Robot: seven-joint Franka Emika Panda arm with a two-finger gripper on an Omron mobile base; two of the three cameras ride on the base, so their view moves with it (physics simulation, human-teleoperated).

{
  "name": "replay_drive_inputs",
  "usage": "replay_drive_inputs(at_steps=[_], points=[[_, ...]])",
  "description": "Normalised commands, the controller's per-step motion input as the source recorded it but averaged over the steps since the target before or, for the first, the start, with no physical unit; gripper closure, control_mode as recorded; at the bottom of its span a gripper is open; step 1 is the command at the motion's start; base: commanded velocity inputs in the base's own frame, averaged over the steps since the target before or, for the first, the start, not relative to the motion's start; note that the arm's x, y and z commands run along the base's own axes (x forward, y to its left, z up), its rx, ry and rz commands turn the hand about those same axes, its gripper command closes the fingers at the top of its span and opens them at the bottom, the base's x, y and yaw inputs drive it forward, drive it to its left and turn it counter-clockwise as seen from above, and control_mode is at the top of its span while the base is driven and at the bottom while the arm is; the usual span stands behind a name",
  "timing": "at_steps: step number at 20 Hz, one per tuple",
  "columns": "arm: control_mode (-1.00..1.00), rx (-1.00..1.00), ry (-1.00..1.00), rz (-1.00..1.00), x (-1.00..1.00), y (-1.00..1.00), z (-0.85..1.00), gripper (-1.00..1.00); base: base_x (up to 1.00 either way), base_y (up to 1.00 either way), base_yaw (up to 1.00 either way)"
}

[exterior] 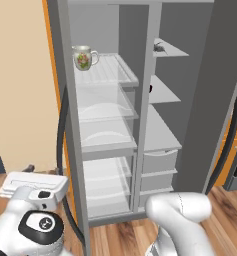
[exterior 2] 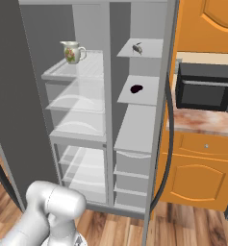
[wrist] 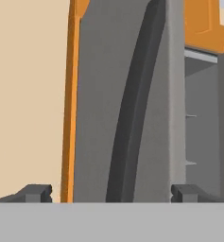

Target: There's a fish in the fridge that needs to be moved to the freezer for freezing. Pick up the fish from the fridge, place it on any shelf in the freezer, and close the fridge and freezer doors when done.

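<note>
- Two tall flat grey doors w/ long dark handles (wrist: 127,118) stand open; we judge closing comes next.
- Tiny dark grey fish (exterior 2: 137,48) lies on freezer's (exterior 2: 137,125) top solid pale shelf (exterior 2: 151,48), apart from white floral mug (exterior 2: 73,52).
- Two-finger gripper (wrist: 111,193): jaws wide apart, nothing held, facing the left door's handle.

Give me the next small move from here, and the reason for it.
Probably press the claw forward against the fridge door to start swinging it shut. The fish already lies on the top freezer shelf, both that door and the freezer door stand open, and the open claw faces the dark handle.
</note>
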Motion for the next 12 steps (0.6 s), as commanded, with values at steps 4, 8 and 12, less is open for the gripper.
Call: replay_drive_inputs(at_steps=[4, 8, 12], points=[[-1.00, 0.00, 0.09, -0.04, 0.38, 0.12, -0.13, -1.00, 0.00, 0.00, 0.00], [-1.00, 0.00, 0.14, -0.05, 0.30, 0.00, -0.15, -1.00, 0.00, 0.00, 0.00], [-1.00, 0.00, 0.17, -0.01, 0.35, 0.00, -0.15, -1.00, 0.00, 0.00, 0.00]])
